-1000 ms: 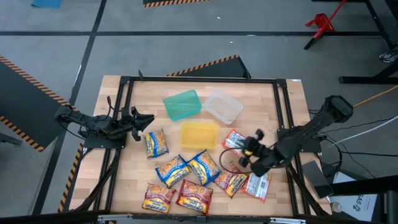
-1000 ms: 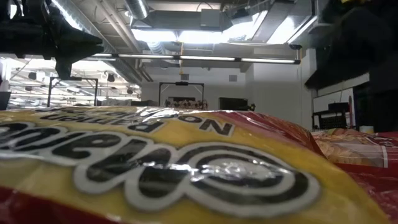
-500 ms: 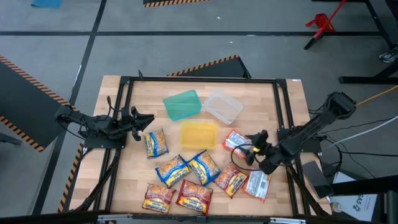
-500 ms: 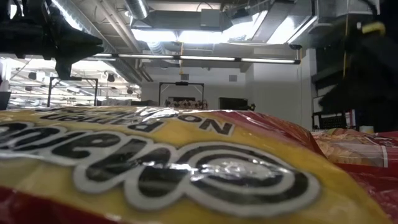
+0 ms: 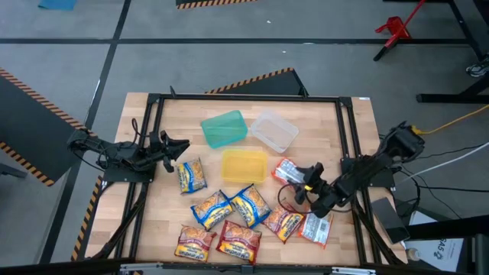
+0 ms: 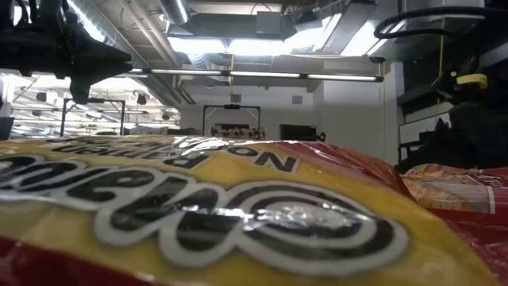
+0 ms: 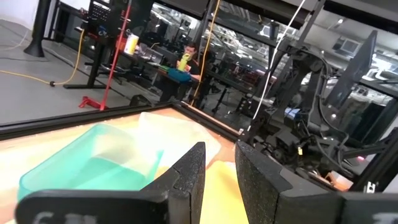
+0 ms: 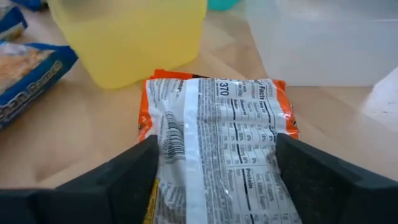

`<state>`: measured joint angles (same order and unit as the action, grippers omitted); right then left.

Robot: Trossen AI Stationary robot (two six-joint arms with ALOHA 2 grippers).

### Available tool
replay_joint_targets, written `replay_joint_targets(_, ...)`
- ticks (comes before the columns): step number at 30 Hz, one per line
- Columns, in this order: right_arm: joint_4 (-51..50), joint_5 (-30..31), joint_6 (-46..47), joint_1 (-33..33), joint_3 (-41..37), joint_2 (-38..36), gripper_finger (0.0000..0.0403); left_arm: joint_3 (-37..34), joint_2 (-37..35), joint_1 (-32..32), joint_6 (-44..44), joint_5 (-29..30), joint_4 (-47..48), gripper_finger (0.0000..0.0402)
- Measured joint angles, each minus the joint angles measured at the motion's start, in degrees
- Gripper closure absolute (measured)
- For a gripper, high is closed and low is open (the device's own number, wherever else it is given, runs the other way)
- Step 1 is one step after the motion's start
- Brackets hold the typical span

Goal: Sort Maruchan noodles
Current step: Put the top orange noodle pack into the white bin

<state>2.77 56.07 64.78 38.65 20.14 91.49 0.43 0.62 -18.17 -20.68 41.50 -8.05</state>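
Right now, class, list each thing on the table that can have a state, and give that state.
Teal container: open, nothing visible inside.
Clear container: open, nothing visible inside.
Yellow container: open, nothing visible inside.
Orange packet: lying flat, printed back up, between the right gripper's fingers, not lifted.
Right gripper: open, astride the orange packet.
Left gripper: nearly closed, holding nothing, waiting at the table's left edge.
Other noodle packets: lying loose on the table.

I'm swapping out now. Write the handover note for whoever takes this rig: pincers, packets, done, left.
Right pincer: open, straddling the orange packet lying back-side up by the yellow container.
Left pincer: narrow gap, empty, waiting at the table's left side.
Teal container, clear container and yellow one: no packets inside.
Done: nothing sorted.
Left: all packets, lying loose on the table's near half.
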Motion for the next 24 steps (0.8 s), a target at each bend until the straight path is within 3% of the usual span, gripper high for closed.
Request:
replay_joint_targets(11,-1.05,0.93,1.19,-0.02,0.0,0.65,0.0295,0.0,0.01,0.0,-0.24,-0.22,-0.05,0.0319)
replay_joint_targets(21,-1.56,1.6,1.45,-0.08,-0.18,0.76,0.0391,0.0,0.02,0.0,-0.32,-0.24,-0.07,0.0319)
replay_joint_targets(24,-1.56,1.66,2.09,-0.08,-0.19,0.76,0.0398,0.02,0.02,0.0,-0.36,-0.24,-0.09,0.0319)
